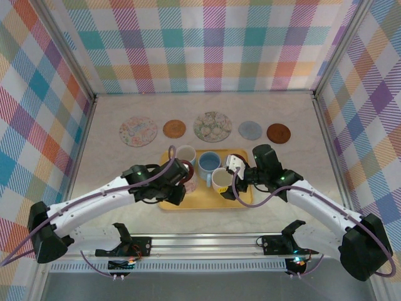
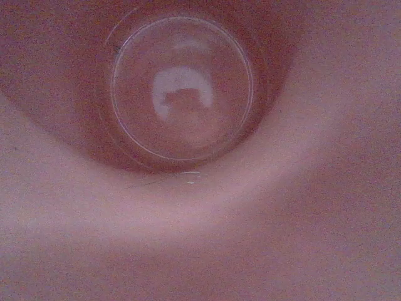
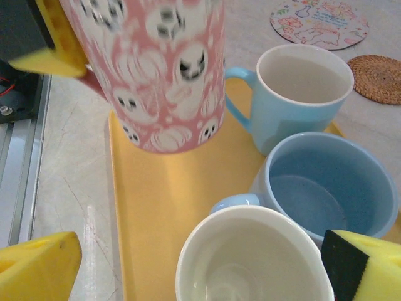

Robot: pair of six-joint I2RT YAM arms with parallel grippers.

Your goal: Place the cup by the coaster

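Lower middle of the overhead view, above the yellow tray [image 1: 207, 202]: the left gripper [image 1: 179, 179] pinches the pink cup [image 3: 169, 75] by its handle, probably to carry it toward the coasters [image 1: 174, 129]. The right gripper [image 3: 200, 266] hangs spread wide around the white cup [image 1: 220, 180].

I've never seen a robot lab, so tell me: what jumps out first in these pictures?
First, the loud pastel plaid walls around the table. Then the pink mug printed with ghost faces, held by the left gripper at the left end of a yellow tray crowded with mugs. Behind it, five round coasters line the back.
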